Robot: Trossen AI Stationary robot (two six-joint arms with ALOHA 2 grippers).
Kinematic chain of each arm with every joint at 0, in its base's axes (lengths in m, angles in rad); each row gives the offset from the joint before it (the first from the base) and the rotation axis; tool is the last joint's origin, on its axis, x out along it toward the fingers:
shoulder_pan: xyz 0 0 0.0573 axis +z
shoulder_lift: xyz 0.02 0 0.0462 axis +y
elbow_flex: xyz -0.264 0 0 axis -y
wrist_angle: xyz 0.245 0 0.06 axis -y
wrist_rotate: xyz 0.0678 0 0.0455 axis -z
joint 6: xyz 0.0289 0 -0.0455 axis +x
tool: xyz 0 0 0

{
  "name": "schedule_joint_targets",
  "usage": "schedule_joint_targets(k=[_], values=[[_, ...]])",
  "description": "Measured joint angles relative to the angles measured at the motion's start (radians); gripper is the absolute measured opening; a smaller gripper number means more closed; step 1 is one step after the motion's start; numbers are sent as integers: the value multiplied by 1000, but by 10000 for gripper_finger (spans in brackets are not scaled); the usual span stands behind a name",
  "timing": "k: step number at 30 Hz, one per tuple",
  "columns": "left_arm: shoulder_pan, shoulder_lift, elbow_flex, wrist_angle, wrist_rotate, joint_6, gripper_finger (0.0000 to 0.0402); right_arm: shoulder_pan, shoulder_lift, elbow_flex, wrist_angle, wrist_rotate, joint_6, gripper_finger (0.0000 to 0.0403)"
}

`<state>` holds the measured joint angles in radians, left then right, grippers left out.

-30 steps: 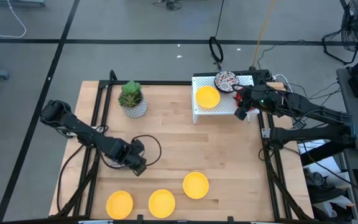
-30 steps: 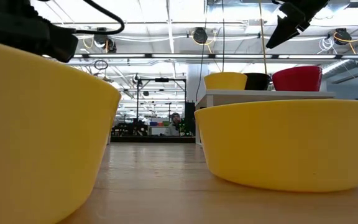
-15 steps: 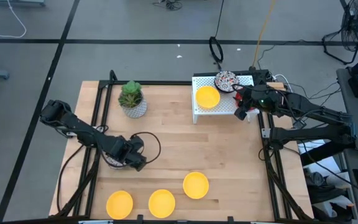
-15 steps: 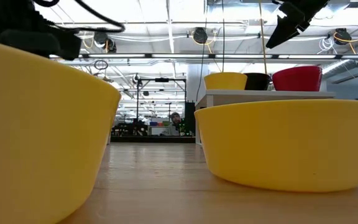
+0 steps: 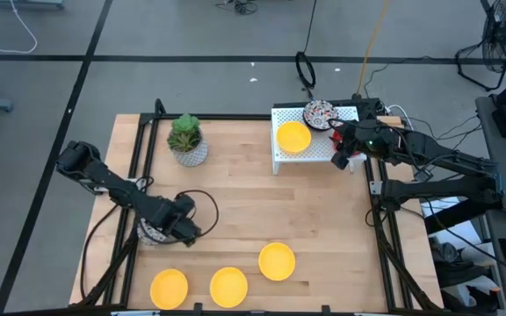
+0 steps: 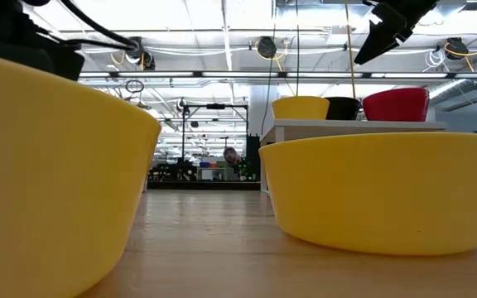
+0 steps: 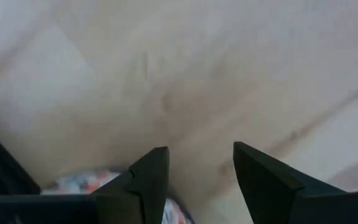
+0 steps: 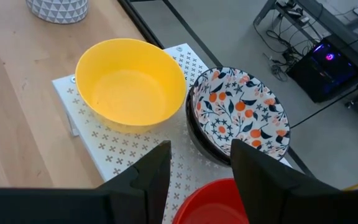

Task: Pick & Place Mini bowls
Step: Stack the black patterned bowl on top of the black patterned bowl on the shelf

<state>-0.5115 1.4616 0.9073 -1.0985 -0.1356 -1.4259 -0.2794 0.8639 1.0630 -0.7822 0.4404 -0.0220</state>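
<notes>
We see the left gripper (image 5: 185,226) low over the table's left front, its fingers (image 7: 148,177) parted with bare wood between them. It has moved since a second ago: it then sat a little farther right and forward, and it has drawn back toward the table's left edge. A patterned bowl (image 5: 152,232) shows just beside it on its left, partly under the arm; in the left wrist view its speckled rim (image 7: 82,182) peeks out beside one finger. We cannot tell whether the gripper touches that bowl.

Three yellow bowls lie in a row along the front edge: one (image 5: 169,287) at the left, one (image 5: 228,285) in the middle, one (image 5: 277,262) to the right and slightly farther back. None has shifted.

The right gripper (image 5: 341,154) hangs over the right end of the white rack (image 5: 310,156) at the table's back right, unchanged, its fingers (image 8: 148,174) apart and holding nothing. On the rack sit a yellow bowl (image 8: 131,81), a white bowl (image 8: 240,112) with an orange-and-dark pattern stacked on a dark one, and a red bowl (image 8: 210,202) nearest the gripper.

The potted plant (image 5: 186,140) stands at the back left, where it was.
</notes>
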Motion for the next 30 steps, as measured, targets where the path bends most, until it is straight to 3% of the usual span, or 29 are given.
schedule_joint_targets(k=[3,5,17,22,26,30], values=[[9,0,0,-3,-89,32,184,0,0,0,2,0,-1,157],[19,0,0,-10,-87,30,184,0,0,0,3,0,-1,157],[16,0,44,-238,163,-104,184,0,0,0,18,0,-1,157],[-26,0,60,-156,231,-186,184,0,0,0,17,0,-1,157],[-69,0,43,-57,224,-266,184,0,0,0,16,0,-17,157],[-104,2,33,-57,211,-349,184,0,0,0,16,0,-20,157]])
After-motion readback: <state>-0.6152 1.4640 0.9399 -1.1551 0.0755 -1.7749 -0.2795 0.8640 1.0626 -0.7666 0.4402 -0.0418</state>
